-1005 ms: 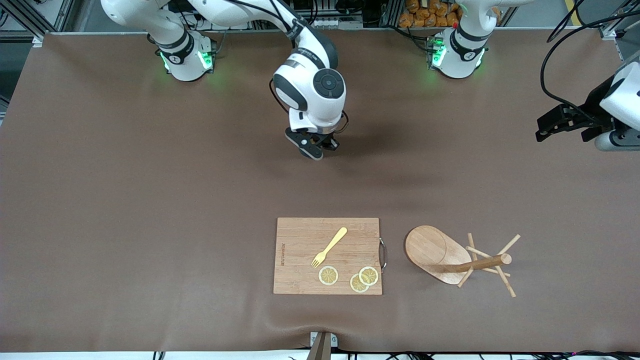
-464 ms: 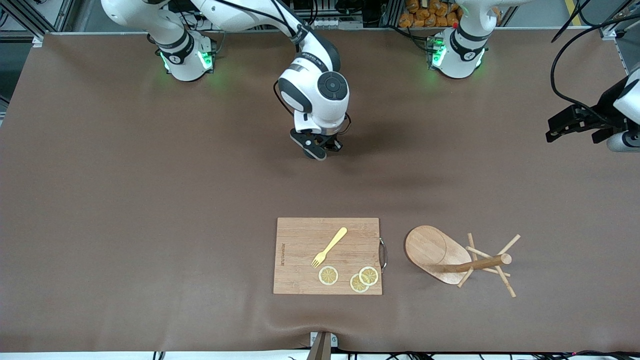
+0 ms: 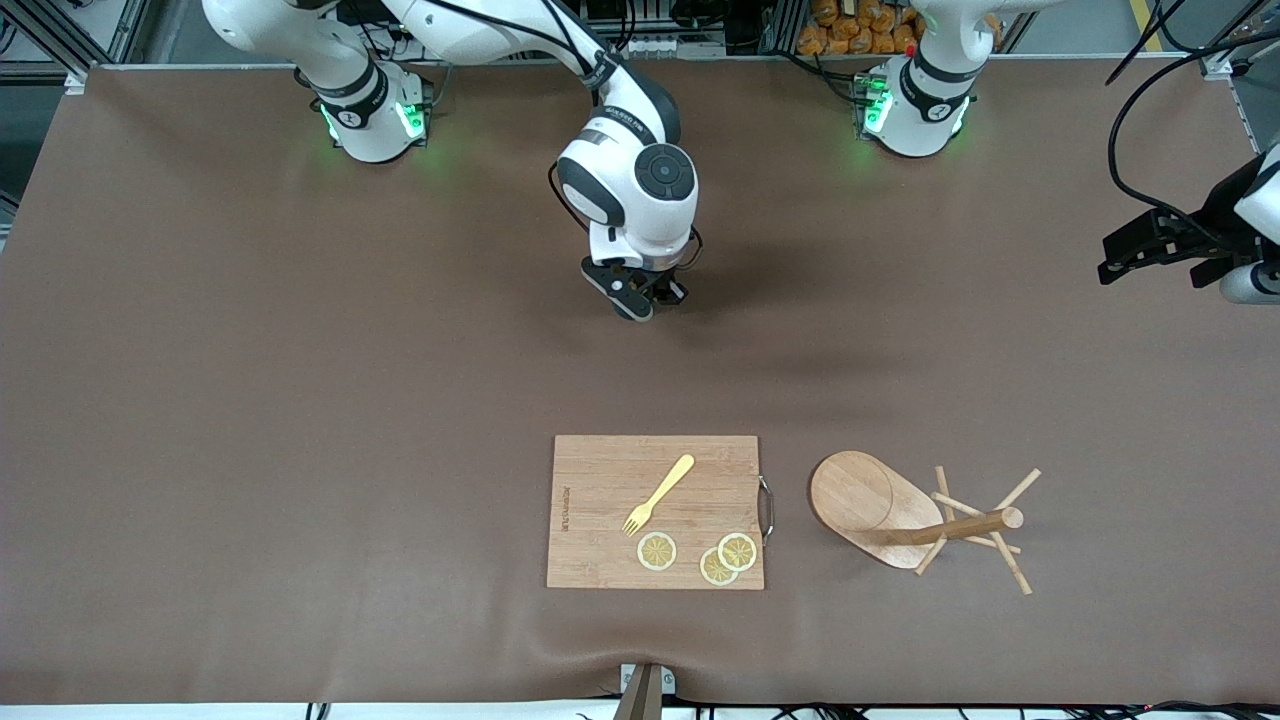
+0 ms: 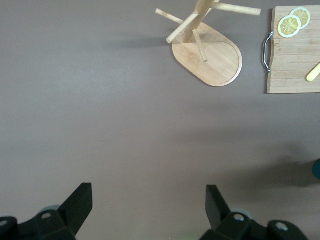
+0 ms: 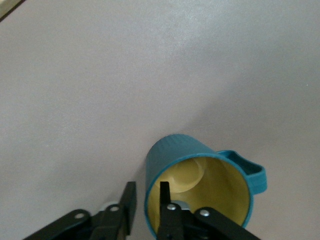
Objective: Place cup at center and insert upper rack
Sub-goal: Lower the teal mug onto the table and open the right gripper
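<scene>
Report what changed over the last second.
The right tool settled slightly lower over the table's middle, and its fingers eased off the wall of the cup. The left tool, open, drew back toward its own end of the table. The mug tree and cutting board stayed put.

Middle of table: the right gripper (image 3: 645, 297) is standing low here, its fingers (image 5: 131, 202) straddling the wall of the cup (image 5: 200, 187) with a narrow gap, so this spot is being blocked.
Near edge: the cutting board (image 3: 600, 520), carrying a fork (image 3: 658, 494) and lemon slices (image 3: 700, 555), is taking up room.
Beside the board: the upper rack (image 3: 915, 520) is standing upright toward the left arm's end, pegs sticking out, with a narrow lane running between it and the board's handle (image 3: 767, 508).
Left arm's end: the left gripper (image 3: 1150, 240) is hanging with jaws wide over bare cloth.
Right arm's end: brown table cover (image 3: 250, 400) is lying open for passing.
</scene>
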You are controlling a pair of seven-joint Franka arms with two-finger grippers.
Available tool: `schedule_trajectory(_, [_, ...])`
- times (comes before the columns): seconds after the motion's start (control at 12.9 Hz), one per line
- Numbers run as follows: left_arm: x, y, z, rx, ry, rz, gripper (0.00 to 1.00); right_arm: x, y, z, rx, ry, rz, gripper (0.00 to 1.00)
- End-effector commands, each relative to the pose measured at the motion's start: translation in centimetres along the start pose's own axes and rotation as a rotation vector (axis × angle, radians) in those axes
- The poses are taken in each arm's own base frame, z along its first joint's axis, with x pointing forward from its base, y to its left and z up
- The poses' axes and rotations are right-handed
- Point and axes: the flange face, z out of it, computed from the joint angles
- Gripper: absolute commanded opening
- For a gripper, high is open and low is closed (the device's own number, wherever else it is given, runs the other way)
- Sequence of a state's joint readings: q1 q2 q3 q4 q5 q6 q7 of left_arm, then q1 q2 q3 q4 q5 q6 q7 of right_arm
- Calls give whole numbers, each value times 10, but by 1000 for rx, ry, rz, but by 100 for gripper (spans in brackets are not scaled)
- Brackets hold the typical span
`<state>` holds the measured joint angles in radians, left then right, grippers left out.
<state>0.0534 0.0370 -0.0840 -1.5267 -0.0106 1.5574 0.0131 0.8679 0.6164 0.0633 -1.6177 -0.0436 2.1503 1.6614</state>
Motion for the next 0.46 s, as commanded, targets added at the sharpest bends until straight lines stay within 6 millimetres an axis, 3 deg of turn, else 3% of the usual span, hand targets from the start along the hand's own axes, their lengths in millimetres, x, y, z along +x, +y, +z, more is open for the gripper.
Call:
schedule_trajectory(0.0, [-3,9,1,10,-18,24,100,2,-2,-6,12,26,1,100])
schedule_trajectory(0.23, [-4,18,-1,10,-19,28,100,13,2,-31,11,31,-60,100])
schedule_trajectory(0.39, [-4,21,0,10,-20,27,100,50,10,-69,7,28,-92,100])
